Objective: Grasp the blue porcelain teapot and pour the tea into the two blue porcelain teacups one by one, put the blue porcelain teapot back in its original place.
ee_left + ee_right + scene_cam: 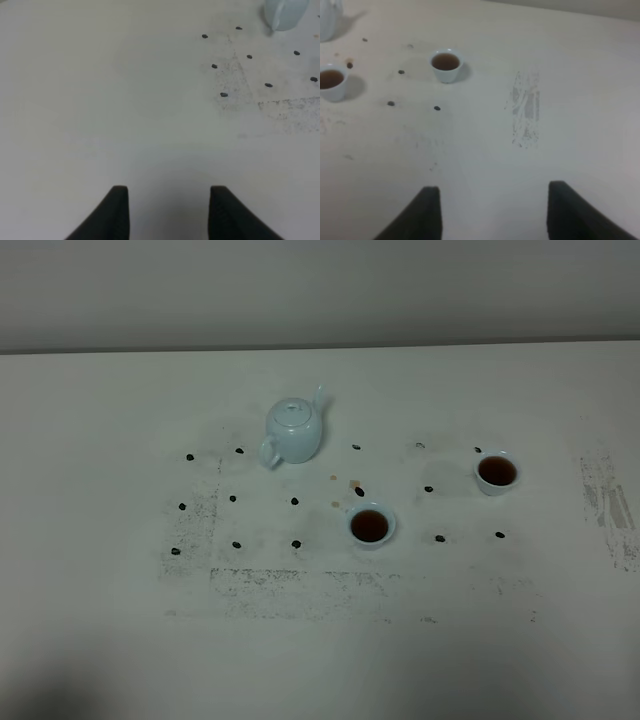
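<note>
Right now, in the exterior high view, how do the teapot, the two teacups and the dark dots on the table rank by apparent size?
1. Blue porcelain teapot, clearly largest.
2. The centre teacup and the right teacup: they look alike, so no ranking between them.
3. The dark dots, such as one, far smaller than either cup.

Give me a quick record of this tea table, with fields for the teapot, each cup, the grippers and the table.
teapot: blue porcelain teapot upright on the table, lid on, not held
near cup: teacup holding dark tea
far-right cup: teacup holding dark tea
left gripper: jaws apart, holding nothing, clear of the teapot
right gripper: jaws apart, holding nothing, clear of the cups
table: white table, with small dark marks and scuffed patches
</note>
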You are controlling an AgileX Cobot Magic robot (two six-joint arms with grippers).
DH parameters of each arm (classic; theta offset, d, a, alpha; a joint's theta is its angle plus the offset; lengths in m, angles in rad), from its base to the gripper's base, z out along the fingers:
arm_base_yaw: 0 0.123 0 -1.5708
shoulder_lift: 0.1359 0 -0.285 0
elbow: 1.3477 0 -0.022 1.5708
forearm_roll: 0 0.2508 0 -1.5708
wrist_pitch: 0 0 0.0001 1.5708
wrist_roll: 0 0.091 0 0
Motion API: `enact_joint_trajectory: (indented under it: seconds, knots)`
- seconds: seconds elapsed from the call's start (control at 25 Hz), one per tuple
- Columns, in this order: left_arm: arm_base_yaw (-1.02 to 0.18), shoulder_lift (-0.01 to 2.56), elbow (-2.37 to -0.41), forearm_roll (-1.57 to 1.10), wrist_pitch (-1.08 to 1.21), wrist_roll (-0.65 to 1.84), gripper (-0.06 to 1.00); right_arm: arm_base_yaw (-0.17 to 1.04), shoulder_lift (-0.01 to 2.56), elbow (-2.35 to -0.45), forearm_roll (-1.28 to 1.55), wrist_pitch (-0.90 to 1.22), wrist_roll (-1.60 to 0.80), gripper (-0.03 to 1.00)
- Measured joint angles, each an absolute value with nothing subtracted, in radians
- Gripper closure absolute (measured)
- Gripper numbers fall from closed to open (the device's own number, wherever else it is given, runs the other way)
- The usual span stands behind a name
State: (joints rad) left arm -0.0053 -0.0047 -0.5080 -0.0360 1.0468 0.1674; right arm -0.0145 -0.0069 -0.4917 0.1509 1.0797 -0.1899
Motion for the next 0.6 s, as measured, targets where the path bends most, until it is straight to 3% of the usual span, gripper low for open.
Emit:
enact_joint_trajectory:
  seconds: [0.6]
  knots:
    - [-0.005, -0.005, -0.508, -0.067, 1.047, 0.143, 0.58, -0.015, -0.007, -0.492, 0.151, 1.080, -0.190, 0.51]
